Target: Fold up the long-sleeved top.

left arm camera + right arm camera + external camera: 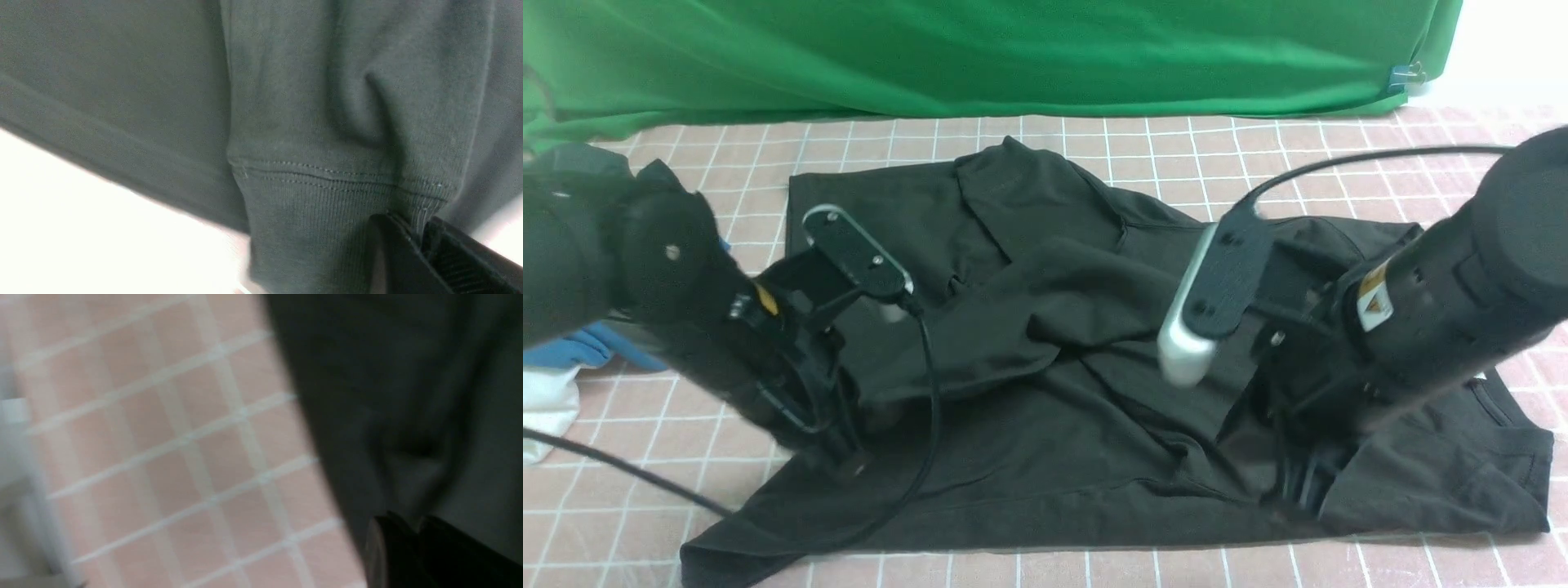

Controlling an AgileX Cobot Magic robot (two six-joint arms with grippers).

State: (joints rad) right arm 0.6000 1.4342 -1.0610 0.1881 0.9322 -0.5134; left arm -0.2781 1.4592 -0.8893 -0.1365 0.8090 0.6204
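The long-sleeved top (1045,327), black and rumpled, lies spread over the pink checked cloth, with one sleeve folded across its middle. My left gripper (849,461) points down at the top's near left part. In the left wrist view it (416,222) is shut on the ribbed cuff (318,228) of a sleeve. My right gripper (1294,490) is in the air above the near right part of the top. The right wrist view is blurred: the gripper (414,526) has its jaws close together, and the dark cloth (408,375) puckers toward them.
A green backdrop (980,49) hangs along the far edge of the pink checked cloth (1339,147). A blue garment (580,347) and a white cloth (543,408) lie at the left edge behind my left arm. A black cable (927,392) loops over the top.
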